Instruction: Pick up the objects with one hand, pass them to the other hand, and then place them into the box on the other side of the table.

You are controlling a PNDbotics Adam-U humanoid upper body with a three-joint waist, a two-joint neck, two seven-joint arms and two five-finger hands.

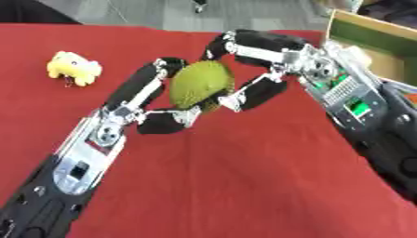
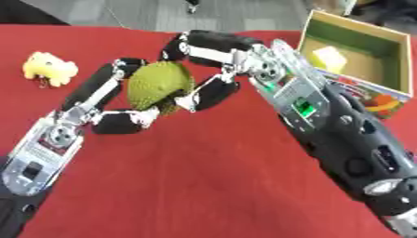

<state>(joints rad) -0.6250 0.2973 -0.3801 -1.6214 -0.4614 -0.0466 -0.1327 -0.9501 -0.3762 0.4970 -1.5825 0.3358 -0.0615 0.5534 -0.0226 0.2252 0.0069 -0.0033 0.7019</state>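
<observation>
Fingers of the left hand (image 1: 122, 114) and right hand (image 1: 269, 60) both curl round the green fruit (image 1: 201, 85) above the red worktop (image 1: 228, 176), mid-handover. The yellow toy (image 1: 73, 67) waits; the box (image 2: 358, 51), far right, already holds something yellow.

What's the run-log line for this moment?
phase: handover | left hand: curled on green fruit | right hand: curled on same fruit | box: right side, yellow item inside | yellow toy: on table, untouched
</observation>
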